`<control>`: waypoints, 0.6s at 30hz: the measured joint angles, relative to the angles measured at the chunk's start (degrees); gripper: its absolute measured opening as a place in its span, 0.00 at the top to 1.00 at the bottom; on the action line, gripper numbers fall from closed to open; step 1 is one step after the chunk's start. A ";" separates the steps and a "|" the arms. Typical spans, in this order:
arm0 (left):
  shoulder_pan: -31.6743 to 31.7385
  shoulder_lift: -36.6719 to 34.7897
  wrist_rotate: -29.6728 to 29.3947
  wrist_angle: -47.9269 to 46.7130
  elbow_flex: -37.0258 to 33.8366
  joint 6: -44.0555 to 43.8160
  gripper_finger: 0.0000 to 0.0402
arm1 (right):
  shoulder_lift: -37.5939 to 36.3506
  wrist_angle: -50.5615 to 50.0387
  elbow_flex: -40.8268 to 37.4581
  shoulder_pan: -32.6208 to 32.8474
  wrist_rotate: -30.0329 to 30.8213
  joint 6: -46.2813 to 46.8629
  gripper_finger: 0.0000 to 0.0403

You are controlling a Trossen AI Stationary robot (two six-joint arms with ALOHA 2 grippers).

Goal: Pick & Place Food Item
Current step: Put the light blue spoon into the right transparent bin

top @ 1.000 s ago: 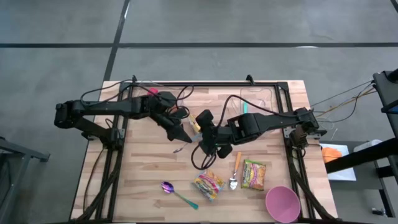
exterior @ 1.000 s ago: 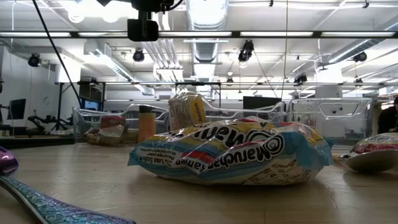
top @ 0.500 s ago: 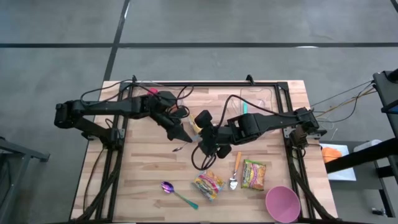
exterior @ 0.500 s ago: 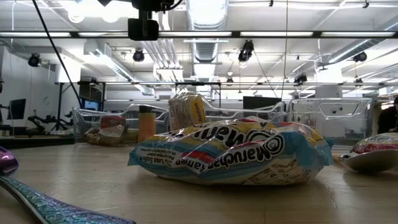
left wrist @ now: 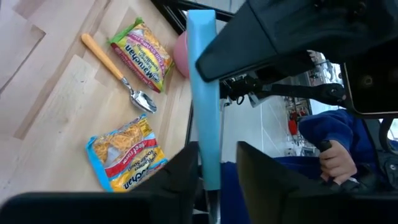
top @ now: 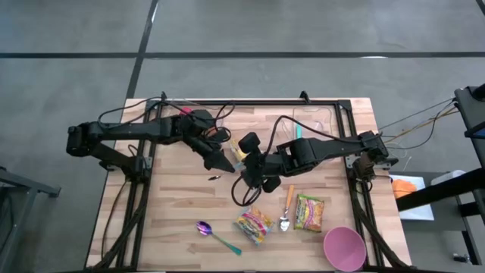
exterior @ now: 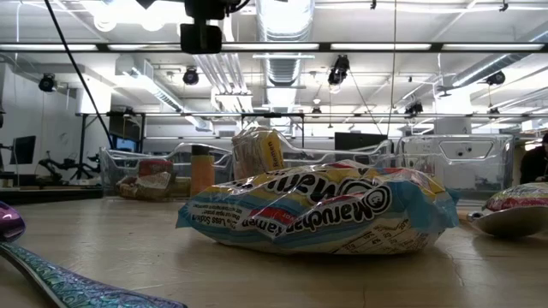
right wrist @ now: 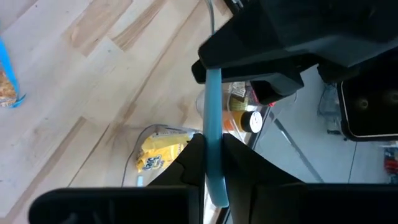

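Showing between both grippers is a utensil with a light-blue handle.

The high view looks straight down on the whole table (top: 182, 220) from far above. The low view sits at table height, close behind a ramen pack (exterior: 317, 210), facing level into the room. Each wrist view looks along its own fingers; both share a blue handle (left wrist: 204, 93) seen close up.

Pale matt wood table (top: 182, 205), glossy crinkled plastic ramen packet (exterior: 317, 218), shiny metal spoon (left wrist: 140, 99) with wooden handle.
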 joint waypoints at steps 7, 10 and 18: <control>0.74 -0.07 0.21 3.20 -0.01 -1.46 0.57 | -0.19 -2.04 0.10 -0.04 0.08 4.20 0.93; 1.55 -0.16 0.02 3.85 0.45 -1.47 0.56 | -0.61 -4.60 0.15 -0.04 -0.07 7.56 0.93; 5.34 -1.47 0.66 2.96 4.82 0.47 0.56 | -3.88 -12.45 0.02 0.00 -4.94 20.88 0.93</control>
